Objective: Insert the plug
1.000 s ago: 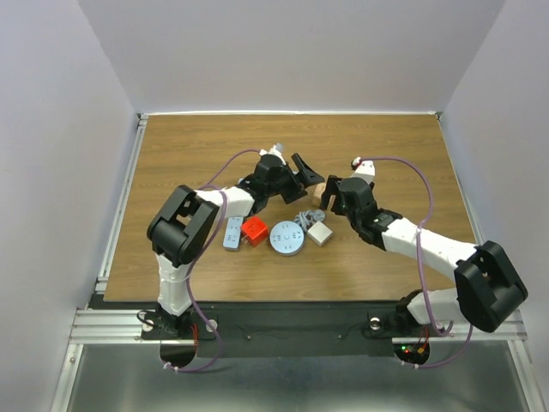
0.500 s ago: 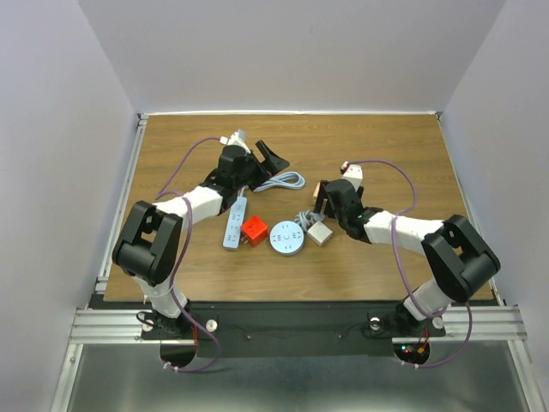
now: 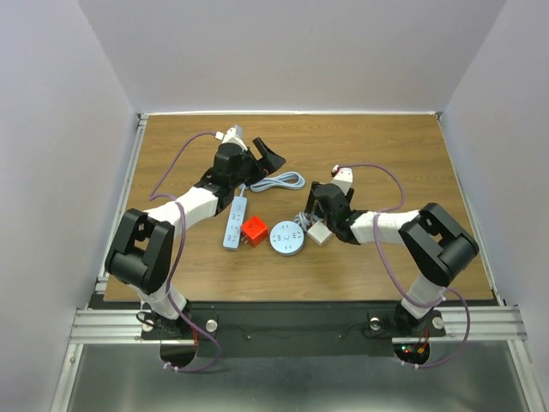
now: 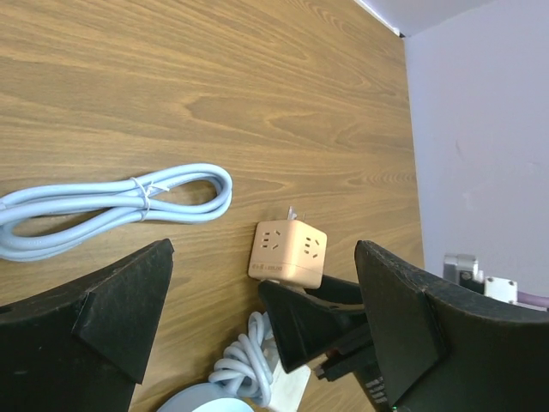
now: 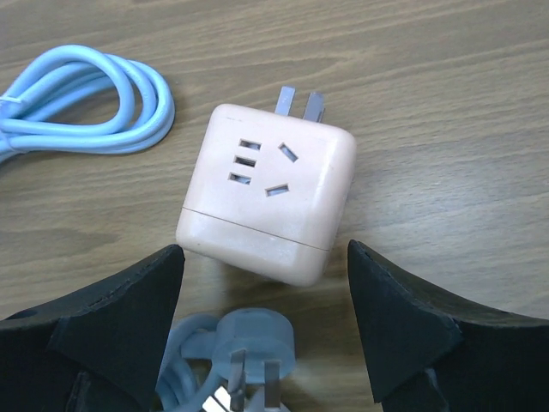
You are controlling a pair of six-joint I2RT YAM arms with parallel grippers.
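A peach cube socket (image 5: 268, 206) with two metal prongs lies on the wooden table; it also shows in the left wrist view (image 4: 287, 253). A light blue plug (image 5: 253, 352) with two prongs lies just in front of it, on a small coil of cable (image 3: 304, 219). My right gripper (image 5: 257, 300) is open and low over the table, its fingers on either side of the cube's near edge, touching nothing. In the top view it (image 3: 316, 199) covers the cube. My left gripper (image 3: 268, 159) is open and empty above a coiled blue cable (image 3: 276, 182).
A white power strip (image 3: 233, 221), a red cube (image 3: 253, 230), a round grey-blue disc (image 3: 286, 238) and a pale grey cube (image 3: 320, 233) lie in a row near the table's middle. The coiled blue cable also shows in the left wrist view (image 4: 120, 202).
The left arm has swung left and back, away from the cube, to above the coiled cable. The right gripper has moved left and down to the peach cube.
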